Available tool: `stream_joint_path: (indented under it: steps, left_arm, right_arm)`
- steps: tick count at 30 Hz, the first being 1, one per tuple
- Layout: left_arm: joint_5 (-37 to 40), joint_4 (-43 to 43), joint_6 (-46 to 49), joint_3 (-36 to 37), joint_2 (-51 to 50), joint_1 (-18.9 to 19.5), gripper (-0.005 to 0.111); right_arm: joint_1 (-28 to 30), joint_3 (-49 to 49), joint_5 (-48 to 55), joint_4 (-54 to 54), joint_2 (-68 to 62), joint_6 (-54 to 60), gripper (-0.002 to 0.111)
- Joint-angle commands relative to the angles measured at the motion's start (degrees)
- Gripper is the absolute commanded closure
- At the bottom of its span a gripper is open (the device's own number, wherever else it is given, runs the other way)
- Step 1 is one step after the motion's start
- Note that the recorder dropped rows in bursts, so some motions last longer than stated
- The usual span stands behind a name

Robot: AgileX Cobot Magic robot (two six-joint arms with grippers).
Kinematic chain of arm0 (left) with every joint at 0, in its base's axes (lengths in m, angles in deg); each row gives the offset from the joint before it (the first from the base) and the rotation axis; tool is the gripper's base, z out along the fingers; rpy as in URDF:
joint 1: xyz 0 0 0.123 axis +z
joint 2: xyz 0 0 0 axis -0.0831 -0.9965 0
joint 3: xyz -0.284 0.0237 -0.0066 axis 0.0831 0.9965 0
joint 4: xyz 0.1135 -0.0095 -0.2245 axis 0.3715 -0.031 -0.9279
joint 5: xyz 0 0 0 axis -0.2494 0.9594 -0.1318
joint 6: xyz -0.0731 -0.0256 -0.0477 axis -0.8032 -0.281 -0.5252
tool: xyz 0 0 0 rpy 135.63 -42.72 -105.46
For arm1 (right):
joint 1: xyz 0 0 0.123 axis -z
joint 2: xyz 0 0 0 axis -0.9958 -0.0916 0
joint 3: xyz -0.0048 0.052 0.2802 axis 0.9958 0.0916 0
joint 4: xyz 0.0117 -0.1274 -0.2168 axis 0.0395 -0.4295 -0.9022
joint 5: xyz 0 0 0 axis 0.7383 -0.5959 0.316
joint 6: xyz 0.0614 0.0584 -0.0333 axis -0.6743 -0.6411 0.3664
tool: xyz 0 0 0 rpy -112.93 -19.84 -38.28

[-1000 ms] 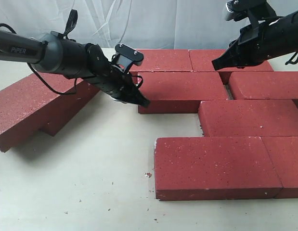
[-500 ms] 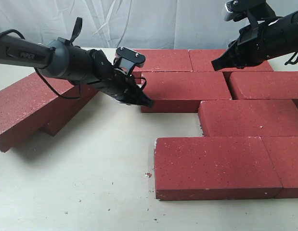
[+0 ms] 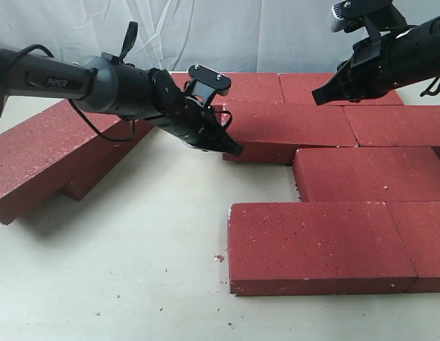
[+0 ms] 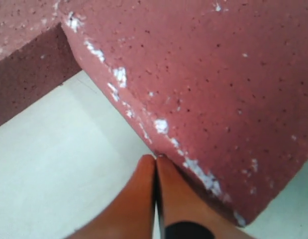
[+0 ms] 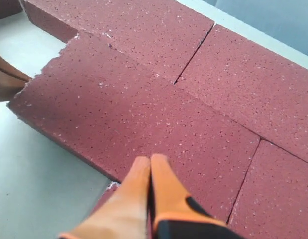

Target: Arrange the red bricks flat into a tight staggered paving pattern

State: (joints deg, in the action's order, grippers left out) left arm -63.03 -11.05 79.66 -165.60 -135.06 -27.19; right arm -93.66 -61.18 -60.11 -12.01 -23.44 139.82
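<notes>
Several red bricks lie flat in staggered rows on the table. My left gripper (image 3: 237, 150) is shut and empty, its tips (image 4: 156, 158) pressed against the chipped left end of the second-row red brick (image 3: 291, 130) (image 4: 218, 74). That brick's right end meets its neighbour (image 3: 401, 124). My right gripper (image 3: 316, 96) (image 5: 150, 159) is also shut and empty, hovering above the same brick (image 5: 134, 109) near its front edge. At the far left a loose red brick (image 3: 38, 160) lies tilted on top of another (image 3: 99, 167).
Back-row bricks (image 3: 241, 87) sit behind the pushed one, a third-row brick (image 3: 369, 172) and two front-row bricks (image 3: 319, 245) in front. Bare table (image 3: 148, 234) lies between the left pile and the paved bricks. Small crumbs (image 3: 218, 258) dot the table. A pale curtain hangs behind.
My left gripper has moved right, pushing the second-row brick with it. The gap to that brick's right neighbour has closed. The right arm has held still.
</notes>
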Motion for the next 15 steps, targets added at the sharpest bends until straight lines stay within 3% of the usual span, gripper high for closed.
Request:
stream_joint_path:
  steps: [1,8,15]
  left_arm:
    - [-0.8,-2.4,-0.2,-1.0,-0.6,-1.2,0.107]
    - [-2.5,2.6,-1.0,-1.2,-2.9,-0.9,0.107]
    - [-0.5,3.3,-2.0,-1.2,1.8,3.2,0.107]
  right_arm:
    - [0.3,0.2,-0.1,-0.1,-0.2,0.0,0.109]
    - [0.3,0.2,0.2,0.0,-0.2,0.0,0.109]
    - [0.3,0.2,0.0,0.0,-1.5,0.0,0.109]
